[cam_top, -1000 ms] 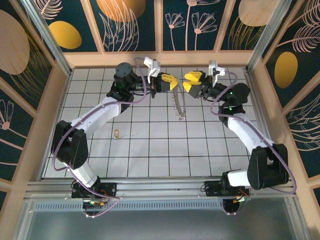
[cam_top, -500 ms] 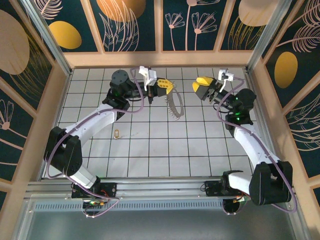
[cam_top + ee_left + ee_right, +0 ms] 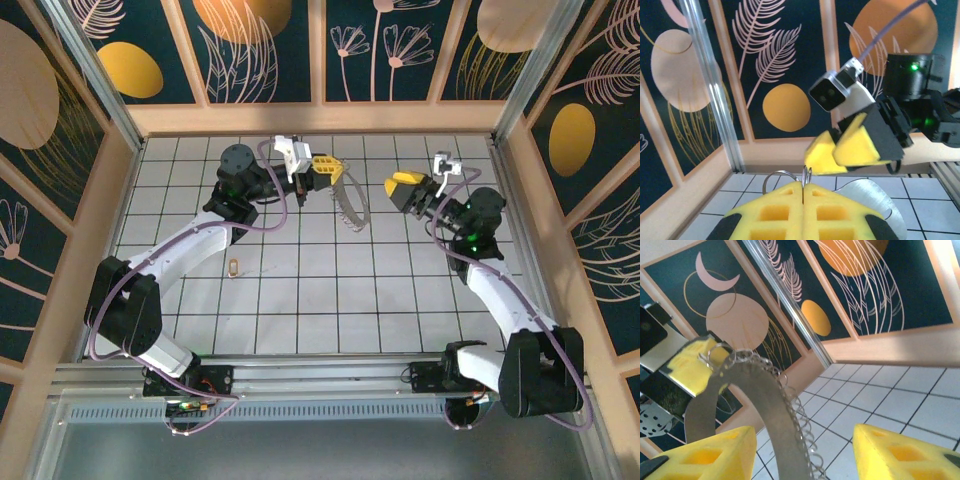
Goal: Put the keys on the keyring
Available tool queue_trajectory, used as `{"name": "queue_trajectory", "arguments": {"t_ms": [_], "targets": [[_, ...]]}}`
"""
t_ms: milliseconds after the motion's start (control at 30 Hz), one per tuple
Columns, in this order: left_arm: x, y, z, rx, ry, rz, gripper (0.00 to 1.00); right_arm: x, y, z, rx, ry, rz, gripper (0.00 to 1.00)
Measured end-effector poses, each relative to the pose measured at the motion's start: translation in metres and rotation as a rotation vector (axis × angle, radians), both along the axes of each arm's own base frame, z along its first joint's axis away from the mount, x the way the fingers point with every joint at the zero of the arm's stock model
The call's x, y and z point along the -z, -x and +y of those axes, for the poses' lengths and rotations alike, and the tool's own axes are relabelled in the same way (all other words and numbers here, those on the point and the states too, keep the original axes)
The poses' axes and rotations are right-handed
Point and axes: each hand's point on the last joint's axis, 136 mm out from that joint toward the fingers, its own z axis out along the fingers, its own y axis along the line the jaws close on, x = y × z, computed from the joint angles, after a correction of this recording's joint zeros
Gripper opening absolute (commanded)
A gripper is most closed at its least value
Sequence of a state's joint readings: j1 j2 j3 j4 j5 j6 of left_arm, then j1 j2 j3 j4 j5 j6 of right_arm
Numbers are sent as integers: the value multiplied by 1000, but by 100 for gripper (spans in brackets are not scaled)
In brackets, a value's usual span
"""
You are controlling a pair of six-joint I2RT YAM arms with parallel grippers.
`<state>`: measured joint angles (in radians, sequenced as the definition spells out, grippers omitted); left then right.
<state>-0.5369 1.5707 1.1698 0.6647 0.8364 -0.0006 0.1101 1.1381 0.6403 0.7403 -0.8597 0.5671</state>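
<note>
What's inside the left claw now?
The left claw is shut on the keyring; thin wire loops poke out above its yellow pads. The pinched stretch is hidden between them.

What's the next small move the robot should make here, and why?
Probably send the open right gripper down toward the key lying on the tiles near the left arm, to pick it up. The left gripper is shut on the keyring, which dangles from it, while the right one holds nothing.

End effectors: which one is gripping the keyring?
The left end effector, clamped shut on the upper end of the keyring; the right end effector stands open, apart from it.
</note>
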Motion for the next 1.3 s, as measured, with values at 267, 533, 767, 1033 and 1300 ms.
{"name": "queue_trajectory", "arguments": {"t_ms": [267,533,767,1033,1300], "targets": [[-14,-25,2,-114,18,47,0,60,23,17,-21,28,186,53],[0,-68,15,-241,34,168,0,91,56,56,-83,70,267,53],[3,-99,44,-357,73,224,0,127,70,94,-115,145,353,53],[7,-126,75,-456,97,251,0,156,68,165,-176,272,411,51],[9,-155,114,-540,131,287,0,178,52,256,-228,406,390,49]]}}
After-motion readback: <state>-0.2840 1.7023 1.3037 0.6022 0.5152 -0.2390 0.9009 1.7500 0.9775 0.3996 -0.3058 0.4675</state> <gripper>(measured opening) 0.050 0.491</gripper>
